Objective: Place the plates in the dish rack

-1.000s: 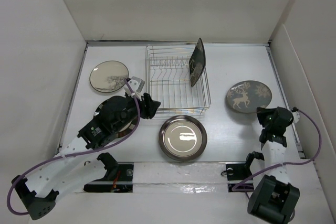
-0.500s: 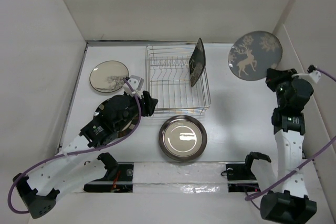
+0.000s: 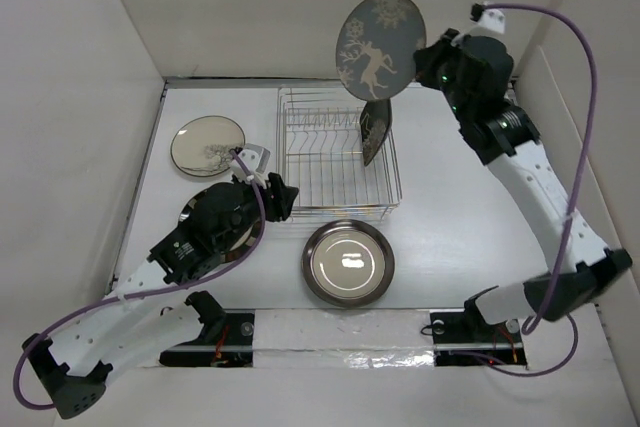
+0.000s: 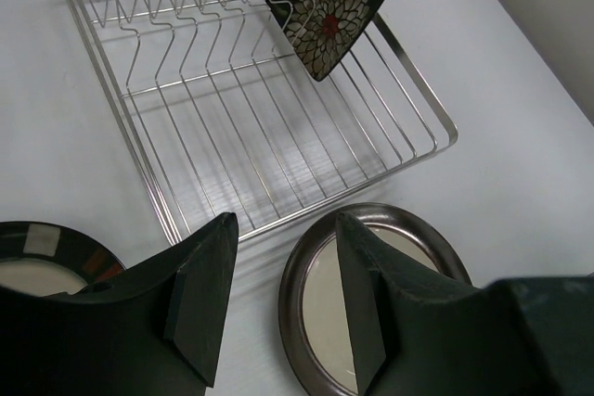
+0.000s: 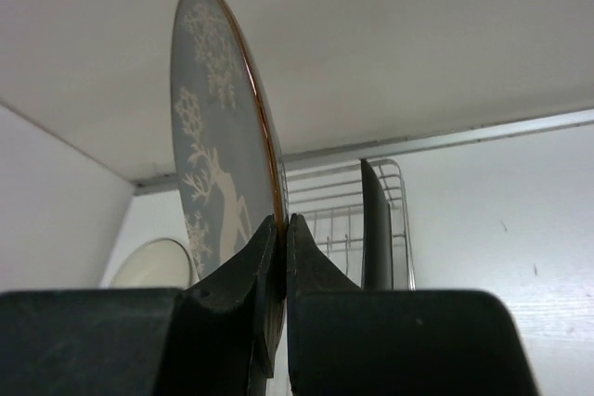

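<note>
Grey deer plate [image 3: 379, 45] hangs upper centre above the dish rack [image 3: 338, 152], clamped in the right gripper [image 3: 424, 59] jaws; the left gripper [image 4: 285, 231] jaws stand parted, lower left.

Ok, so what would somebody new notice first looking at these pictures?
The grey deer plate, clamped on edge in the right pincer and raised in the air near the far right corner of the dish rack. Next, the dark floral plate standing on edge at the rack's right end, and the shiny metal plate lying flat just in front.
</note>
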